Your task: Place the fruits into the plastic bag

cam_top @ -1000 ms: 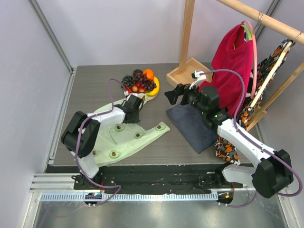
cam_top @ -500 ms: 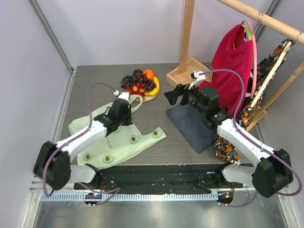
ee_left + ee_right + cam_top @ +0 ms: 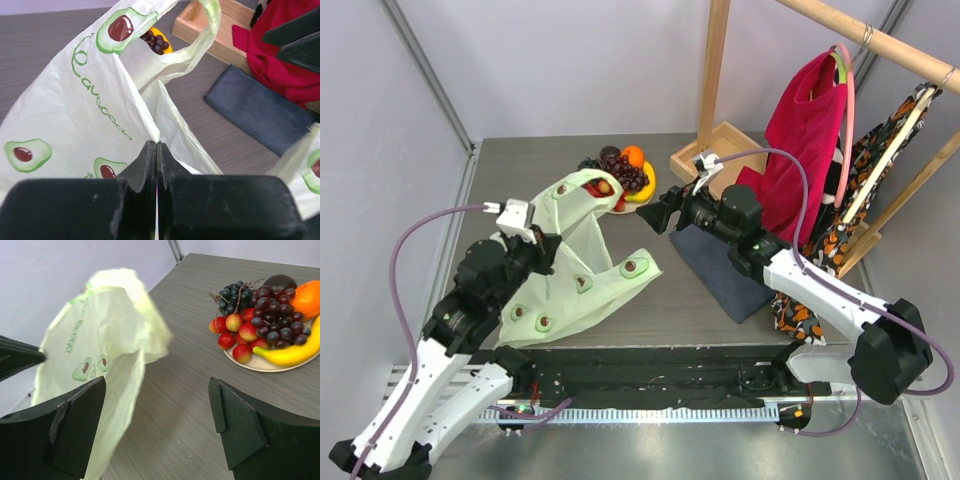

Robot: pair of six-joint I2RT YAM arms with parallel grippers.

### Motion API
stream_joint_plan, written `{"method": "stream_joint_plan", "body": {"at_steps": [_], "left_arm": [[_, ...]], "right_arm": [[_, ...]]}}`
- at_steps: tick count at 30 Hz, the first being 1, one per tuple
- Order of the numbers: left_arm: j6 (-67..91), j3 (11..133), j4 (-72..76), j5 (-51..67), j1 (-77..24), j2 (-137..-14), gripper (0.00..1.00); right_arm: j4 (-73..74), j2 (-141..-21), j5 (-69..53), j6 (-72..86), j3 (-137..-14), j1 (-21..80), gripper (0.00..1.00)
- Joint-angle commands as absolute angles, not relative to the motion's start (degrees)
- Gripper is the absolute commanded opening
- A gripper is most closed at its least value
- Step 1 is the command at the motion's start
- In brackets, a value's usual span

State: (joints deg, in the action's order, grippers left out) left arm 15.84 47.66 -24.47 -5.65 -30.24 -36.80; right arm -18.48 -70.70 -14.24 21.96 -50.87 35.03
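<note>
The left gripper (image 3: 156, 146) has its jaws pressed together on a fold of the bag (image 3: 570, 215), pinching the thin plastic and holding it up. The lower part of the bag trails on the surface (image 3: 510, 170) and its top edge stands just in front of the plate (image 3: 260, 367). This looks like the opening step: the bag is being raised so its mouth can be found, and no fruit has gone in yet.

Past the bag, the right gripper (image 3: 156, 385) hangs over the surface with its jaws spread wide, holding nothing and facing both the bag and the fruits (image 3: 260, 320), which are piled on the plate at the far side.

Next, the right gripper probably needs to catch the free handle (image 3: 210, 20) or the opposite wall and pull the mouth open.

A second ago the bag lay flat and the left gripper sat low on it. Now the bag is lifted, and the right gripper has come closer to the bag.
</note>
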Motion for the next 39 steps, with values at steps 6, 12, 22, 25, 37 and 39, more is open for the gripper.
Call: {"method": "stream_joint_plan", "body": {"at_steps": [6,12,22,25,37,39], "left_arm": [[8.00,48.70,-30.33,-16.26,-29.97,-28.84,0.00],[6.77,44.65,-27.42,-19.41,-29.88,-22.60,0.00],[6.24,43.59,-26.46,-18.72,-29.88,-21.27,0.00],[6.24,43.59,-26.28,-18.37,-29.88,-21.27,0.00],[6.50,42.01,-24.17,-25.92,-29.88,-13.46,0.00],[6.59,41.31,-23.38,-26.98,-29.88,-10.83,0.00]], "right_arm": [[-22.41,-77.69,-17.23,25.40,-56.77,38.40,0.92],[-25.48,-84.45,-18.80,28.56,-59.32,43.15,0.92],[-44.38,-99.39,-23.74,43.42,-60.11,48.95,0.92],[-44.12,-102.29,-22.15,43.77,-61.69,50.27,0.91],[-32.79,-107.75,-11.51,39.29,-66.79,47.56,0.79],[-32.00,-108.63,-11.51,38.94,-67.58,45.89,0.76]]}}
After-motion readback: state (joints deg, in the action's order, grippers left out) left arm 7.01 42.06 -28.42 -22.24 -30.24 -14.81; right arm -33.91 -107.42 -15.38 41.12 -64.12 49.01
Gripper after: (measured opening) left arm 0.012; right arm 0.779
